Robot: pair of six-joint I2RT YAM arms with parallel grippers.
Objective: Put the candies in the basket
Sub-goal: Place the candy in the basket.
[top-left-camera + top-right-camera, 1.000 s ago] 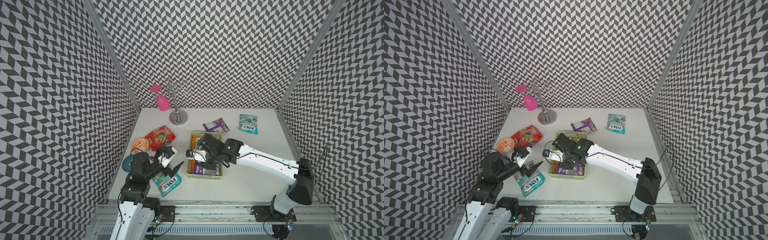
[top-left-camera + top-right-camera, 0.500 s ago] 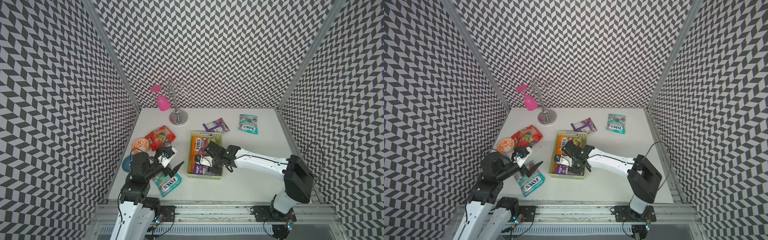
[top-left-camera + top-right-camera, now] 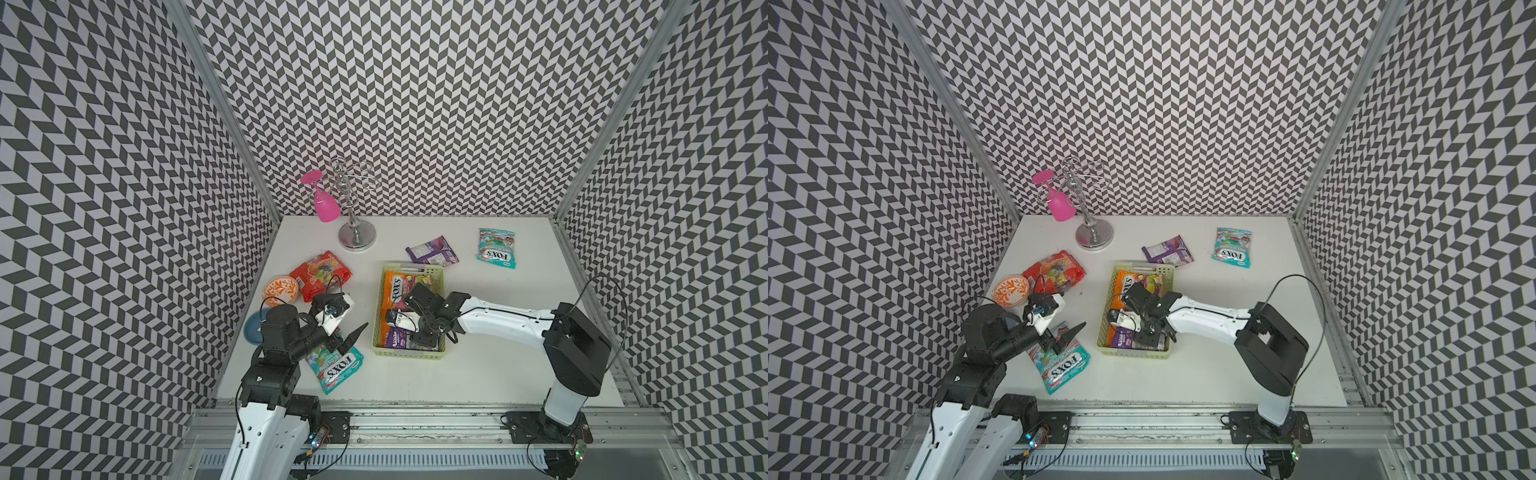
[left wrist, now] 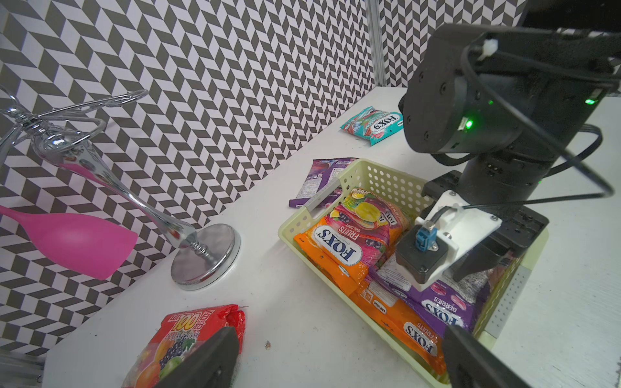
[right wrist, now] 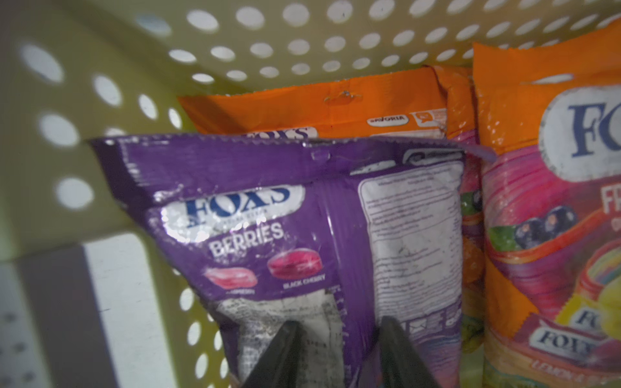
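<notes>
Here, the basket [image 3: 405, 354] sits on the white worktop [image 3: 498, 374] just below the centre of the frame in both top views. It holds three candies: an orange bag [image 3: 397, 286] along its left side, a second orange bag [image 5: 302, 111] nearer the lower end, and a purple berries bag [image 5: 268, 215] lying partly over that one.

The right claw [image 5: 337, 322] comes in from the right of the frame and points down into the basket's lower end; in the right wrist view its two black fingers [image 5: 279, 356] stand a little apart on the purple berries bag, with the bag's printed back panel showing in the gap; whether they pinch the plastic or only rest on it I cannot tell. The left claw [image 3: 345, 334] hovers lower left of centre, spread wide and holding nothing; just beneath it the near teal bag [image 3: 338, 368] lies flat on the worktop, left of the basket.

Four candies lie outside the basket — that teal one; a red bag [image 3: 320, 274] up and to the left, just beside an orange-and-white bowl [image 3: 280, 291]; a loose purple bag [image 3: 432, 250] just beside the basket's upper edge; a far teal bag [image 3: 496, 248] to the upper right, well apart. A blue dish [image 3: 251, 330] shows partly behind the left arm; a chrome stand [image 3: 355, 237] with a pink glass [image 3: 326, 205] hanging from it stands at the worktop's upper left.
</notes>
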